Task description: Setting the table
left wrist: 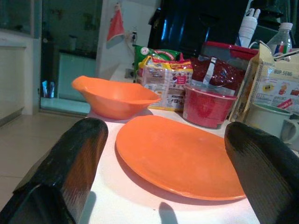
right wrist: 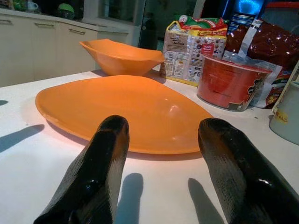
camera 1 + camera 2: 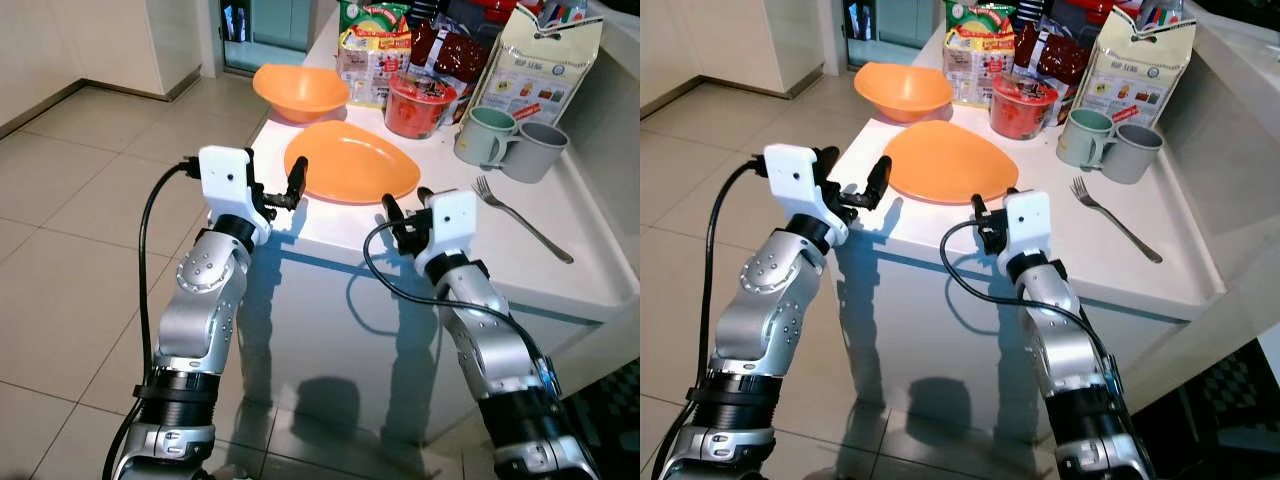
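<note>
Both hands, left hand (image 3: 285, 190) and right hand (image 3: 405, 215), fingers apart, flank the orange plate (image 3: 352, 162) at the desk (image 3: 420, 245) front edge, probably lining up a two-sided lift.

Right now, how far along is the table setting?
Early. Done: nothing looks laid out as a place setting; the orange plate, orange bowl, two mugs and fork sit bunched with food packets on the white counter. In hand: nothing; left gripper and right gripper are open at the plate's near rim. Left: grasp the plate, then place everything.
</note>
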Tool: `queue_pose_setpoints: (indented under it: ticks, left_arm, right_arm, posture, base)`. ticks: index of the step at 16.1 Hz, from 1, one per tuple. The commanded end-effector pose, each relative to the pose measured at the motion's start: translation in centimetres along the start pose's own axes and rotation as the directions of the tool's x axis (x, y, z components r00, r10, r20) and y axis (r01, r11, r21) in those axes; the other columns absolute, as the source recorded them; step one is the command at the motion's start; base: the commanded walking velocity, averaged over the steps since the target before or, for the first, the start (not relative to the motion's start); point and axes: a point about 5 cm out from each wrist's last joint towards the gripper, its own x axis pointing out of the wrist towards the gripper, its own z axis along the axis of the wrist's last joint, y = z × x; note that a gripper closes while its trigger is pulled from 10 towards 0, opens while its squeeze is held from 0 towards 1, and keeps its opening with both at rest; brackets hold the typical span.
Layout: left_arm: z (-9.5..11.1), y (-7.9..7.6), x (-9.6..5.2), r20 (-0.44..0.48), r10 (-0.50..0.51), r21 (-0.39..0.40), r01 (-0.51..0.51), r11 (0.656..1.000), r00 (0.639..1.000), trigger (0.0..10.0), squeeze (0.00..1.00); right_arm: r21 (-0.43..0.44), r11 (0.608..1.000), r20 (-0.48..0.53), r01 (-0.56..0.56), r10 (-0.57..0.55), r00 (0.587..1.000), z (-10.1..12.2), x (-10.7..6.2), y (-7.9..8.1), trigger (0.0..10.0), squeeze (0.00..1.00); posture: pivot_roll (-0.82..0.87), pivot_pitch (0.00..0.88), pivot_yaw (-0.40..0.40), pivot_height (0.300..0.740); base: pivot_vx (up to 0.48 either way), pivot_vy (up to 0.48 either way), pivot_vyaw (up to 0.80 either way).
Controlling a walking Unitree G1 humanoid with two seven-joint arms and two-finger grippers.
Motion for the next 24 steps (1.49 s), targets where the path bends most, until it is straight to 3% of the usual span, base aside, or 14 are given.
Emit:
queue_pose_setpoints:
  ticks: [1, 6, 15, 20, 24]
  left_arm:
    - [-0.1, -0.9, 0.4, -0.006, -0.039, 0.004, 0.039, 0.999, 0.999, 10.0, 0.0]
    - [-0.7, -0.6, 0.7, -0.048, -0.056, 0.022, 0.057, 0.998, 0.997, 10.0, 0.0]
    - [-2.3, -1.3, 0.5, -0.129, -0.111, 0.064, 0.12, 0.991, 0.985, 10.0, 0.0]
    - [-2.0, -1.6, 0.8, -0.119, -0.123, 0.063, 0.131, 0.989, 0.985, 10.0, 0.0]
    - [-2.5, -1.7, 0.5, -0.121, -0.118, 0.071, 0.127, 0.989, 0.986, 10.0, 0.0]
  right_arm:
    - [-0.005, 0.999, 0.017, 0.047, -0.047, 0.999, 0.3, 0.6, -1.2, 10.0, 0.0]
    - [0.007, 0.999, 0.029, 0.049, -0.049, 0.998, 0.6, 2.2, -1.0, 10.0, 0.0]
    - [0.014, 0.999, 0.034, 0.034, -0.035, 0.999, 0.5, 3.1, -0.5, 10.0, 0.0]
    - [0.018, 0.997, 0.079, 0.07, -0.071, 0.994, 1.2, 3.2, -1.1, 10.0, 0.0]
    - [0.015, 0.998, 0.048, 0.057, -0.058, 0.997, 0.1, 2.7, -0.9, 10.0, 0.0]
  posture:
    - [0.11, 0.0, -0.118, 0.74]
    - [0.09, 0.0, -0.111, 0.74]
    - [0.1, 0.0, -0.098, 0.74]
    - [0.09, 0.0, -0.091, 0.74]
    - [0.09, 0.0, -0.099, 0.74]
  base:
    - [0.0, 0.0, 0.0]
    - [0.0, 0.0, 0.0]
    - [0.0, 0.0, 0.0]
    - [0.0, 0.0, 0.0]
    - [0.0, 0.0, 0.0]
